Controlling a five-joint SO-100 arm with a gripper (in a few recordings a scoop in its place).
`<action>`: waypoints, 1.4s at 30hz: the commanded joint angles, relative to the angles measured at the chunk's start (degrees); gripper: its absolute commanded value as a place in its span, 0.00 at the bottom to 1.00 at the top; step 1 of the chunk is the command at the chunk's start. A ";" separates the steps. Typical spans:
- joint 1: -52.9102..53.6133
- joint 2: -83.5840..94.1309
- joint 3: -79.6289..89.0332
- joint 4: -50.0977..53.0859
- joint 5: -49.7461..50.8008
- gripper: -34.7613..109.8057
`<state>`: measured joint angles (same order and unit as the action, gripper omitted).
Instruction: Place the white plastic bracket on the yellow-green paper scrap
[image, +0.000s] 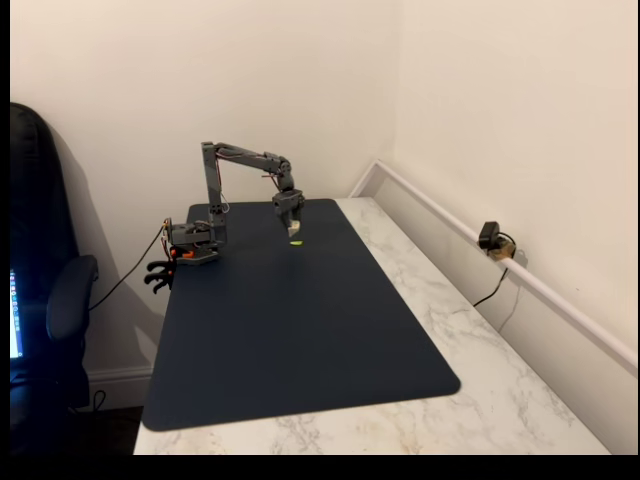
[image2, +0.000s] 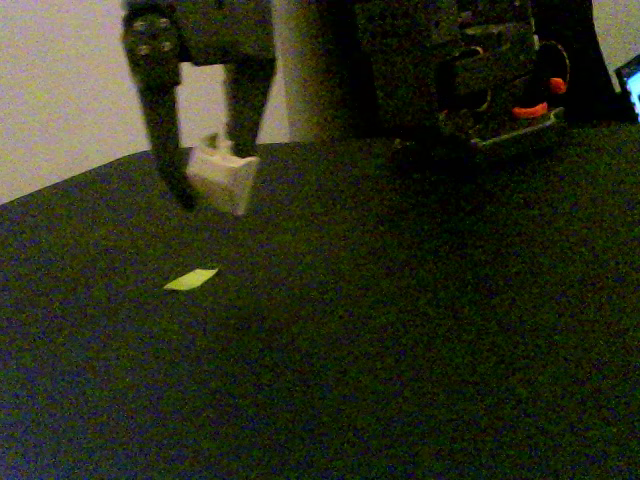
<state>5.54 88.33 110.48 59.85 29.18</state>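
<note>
The white plastic bracket (image2: 224, 180) hangs above the dark navy mat (image2: 420, 330), pinched between the two dark fingers of my gripper (image2: 214, 176), which is shut on it. The yellow-green paper scrap (image2: 190, 280) lies flat on the mat, just below and slightly in front of the bracket, with a gap between them. Seen from the far fixed view, the gripper (image: 291, 229) points down near the back of the mat, right above the small bright scrap (image: 296, 242).
The arm's base (image: 195, 243) is clamped at the mat's back left corner, with cables trailing off the edge. A small camera (image: 490, 238) sits on the white rail at the right wall. Marble tabletop (image: 480, 330) shows along the mat's right and front sides. A dark chair (image: 45, 290) stands at the left.
</note>
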 joint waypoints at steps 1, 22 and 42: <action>2.29 0.18 -2.02 -1.23 -0.35 0.24; 3.34 -2.29 -3.43 -1.93 0.26 0.44; -5.62 53.17 27.25 -11.69 -22.85 0.24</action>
<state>0.88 132.10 133.51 47.90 7.56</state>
